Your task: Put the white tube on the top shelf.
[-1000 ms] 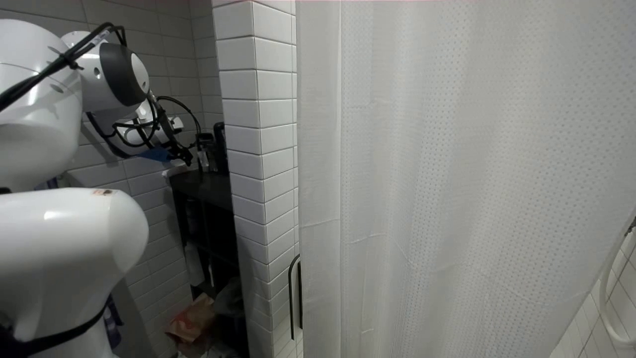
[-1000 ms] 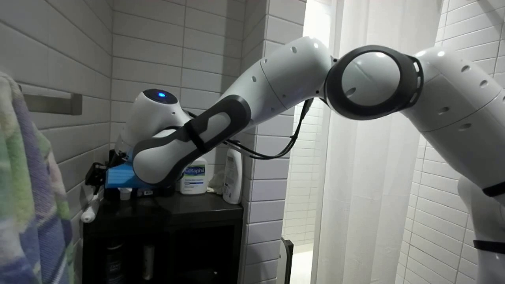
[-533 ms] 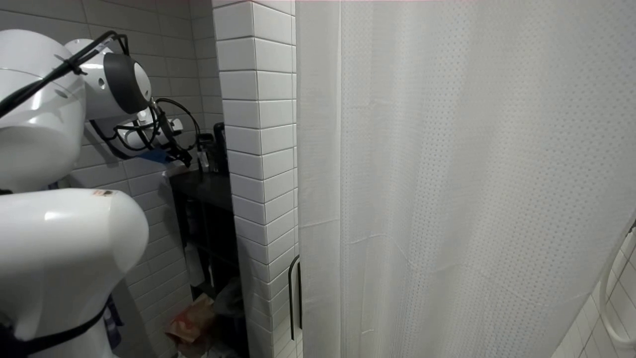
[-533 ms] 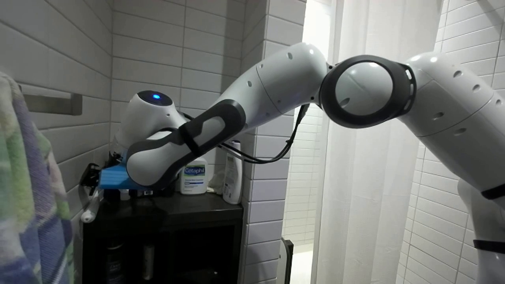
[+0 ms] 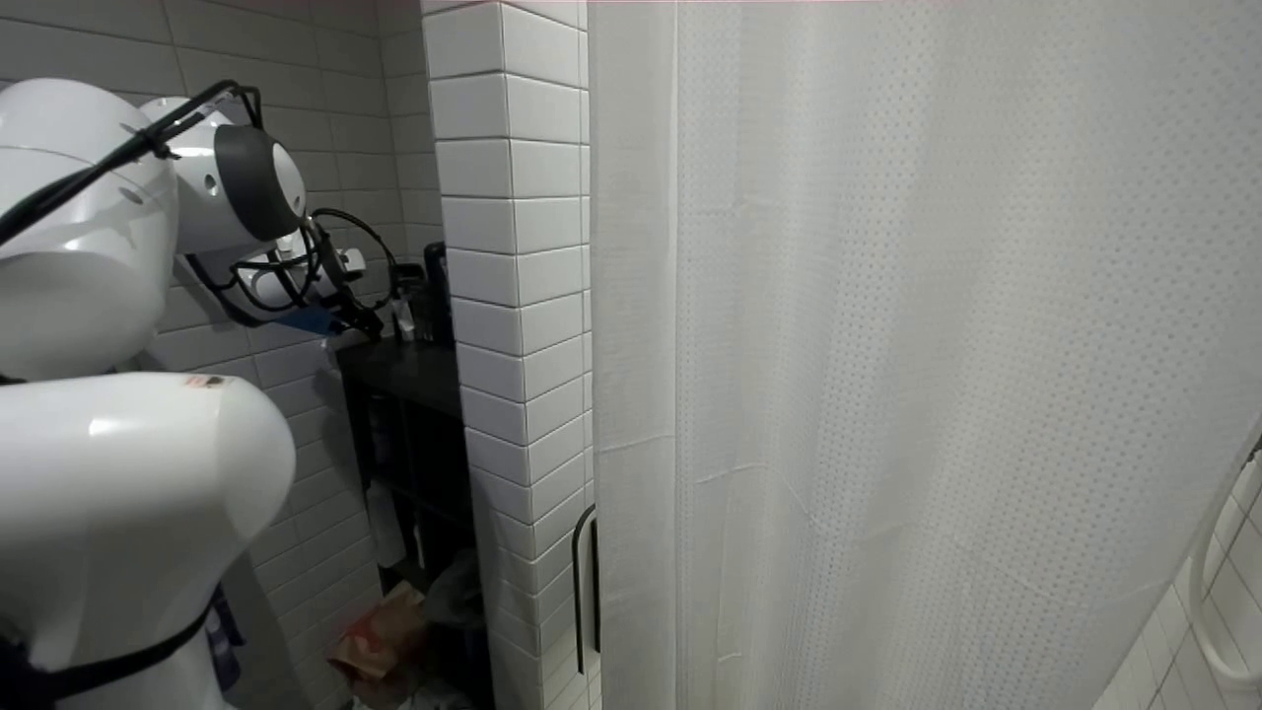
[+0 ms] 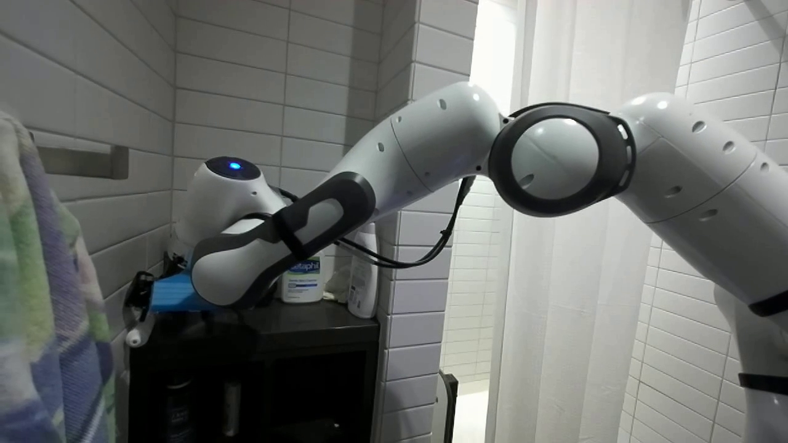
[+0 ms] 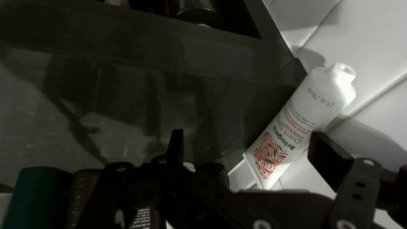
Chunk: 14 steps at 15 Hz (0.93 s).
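The white tube (image 7: 295, 127), with red and black print, lies slanted along the top shelf's edge beside the tiled wall in the wrist view. Its neck end sticks out past the shelf's front corner. In an exterior view its end (image 6: 134, 337) shows at the shelf's left corner, the rest mostly behind the gripper. The top shelf (image 6: 295, 323) is the black upper board, also seen in the wrist view (image 7: 127, 105). My gripper (image 7: 248, 133) is open above it. The tube lies between the fingers, close to the right finger (image 7: 330, 156); contact cannot be told.
A Cetaphil bottle (image 6: 303, 283) and a tall white bottle (image 6: 363, 271) stand on the shelf's right part. A dark green container (image 7: 38, 190) is near the gripper. A towel (image 6: 49, 295) hangs at the left wall; a tiled pillar (image 5: 483, 325) borders the shelf.
The arm has come down and, in an exterior view, shifted a little left. The gripper is lower, nearer the tube, and covers more of it. The tube shows no clear movement.
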Available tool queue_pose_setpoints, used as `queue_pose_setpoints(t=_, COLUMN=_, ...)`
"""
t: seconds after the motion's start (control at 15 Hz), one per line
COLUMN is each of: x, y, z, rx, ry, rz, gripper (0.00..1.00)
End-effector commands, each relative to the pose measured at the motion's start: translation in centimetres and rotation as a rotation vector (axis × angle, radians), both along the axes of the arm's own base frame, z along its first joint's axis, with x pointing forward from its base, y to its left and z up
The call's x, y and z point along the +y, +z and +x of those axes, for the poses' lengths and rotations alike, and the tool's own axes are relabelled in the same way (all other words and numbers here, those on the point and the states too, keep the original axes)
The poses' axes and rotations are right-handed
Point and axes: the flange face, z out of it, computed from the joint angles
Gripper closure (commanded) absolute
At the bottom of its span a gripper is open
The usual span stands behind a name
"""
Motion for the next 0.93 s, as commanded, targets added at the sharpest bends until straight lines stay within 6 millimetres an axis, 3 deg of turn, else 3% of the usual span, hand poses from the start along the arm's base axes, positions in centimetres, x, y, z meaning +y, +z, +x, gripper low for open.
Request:
queue_pose_setpoints(t=0.0, x=0.6, y=0.3, z=0.4, rx=0.011, ry=-0.021, rz=0.014, gripper=0.00)
queue_pose_setpoints(t=0.53, x=0.3, y=2.3, z=1.5, rx=0.145, ry=-0.099, rz=0.144, gripper=0.00)
queue_pose_setpoints(t=0.87, x=-0.4, y=2.5, z=2.5, rx=0.233, ry=-0.163, rz=0.216, gripper=0.00)
